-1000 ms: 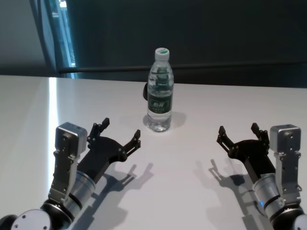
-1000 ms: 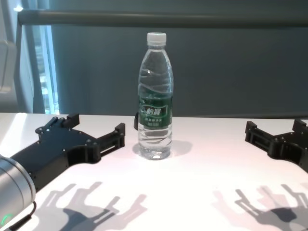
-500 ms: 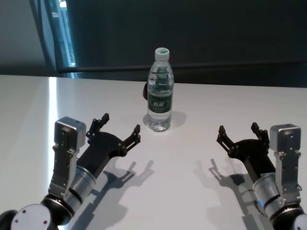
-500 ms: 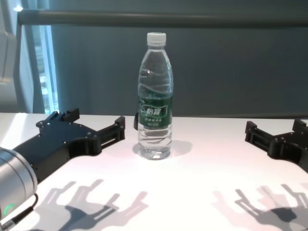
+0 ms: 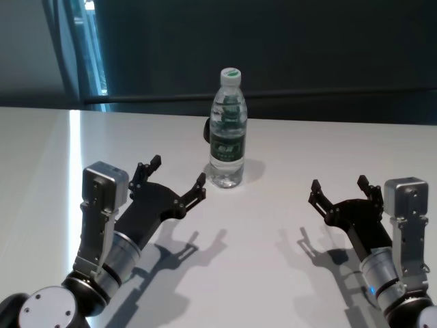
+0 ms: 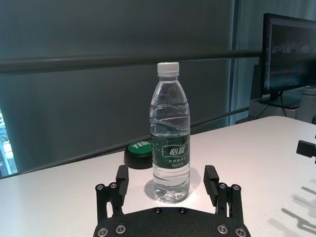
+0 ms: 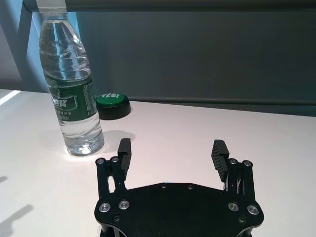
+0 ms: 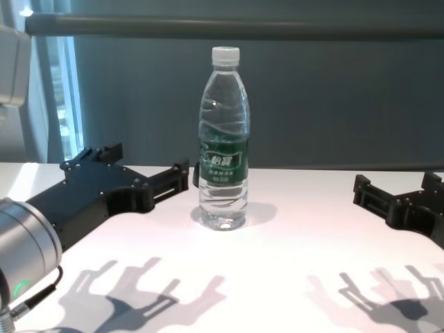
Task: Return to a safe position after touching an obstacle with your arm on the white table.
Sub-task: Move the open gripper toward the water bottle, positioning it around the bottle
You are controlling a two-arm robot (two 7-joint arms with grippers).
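— Since a second ago, we have pushed our left gripper [image 5: 176,183] forward and a little up; its fingers now reach closer to the water bottle [image 5: 227,130], which has not shifted. Our right gripper [image 5: 343,194] stays parked, well apart.

— From the head, both sets of jaws are spread wide and hold nothing. The bottle stands upright near the middle of the white table [image 5: 273,225].

— In the left wrist view the bottle sits just ahead of our open fingers [image 6: 212,178], centred between them, not touching. A green-topped button [image 6: 140,152] lies behind it.

— The right wrist view reads "YES!" on that button; the bottle's dark green label carries white characters we cannot make out.

— The chest view shows our left fingertip just beside the label. We judge the touch still in hand; next comes light contact, then a retreat without tipping it.
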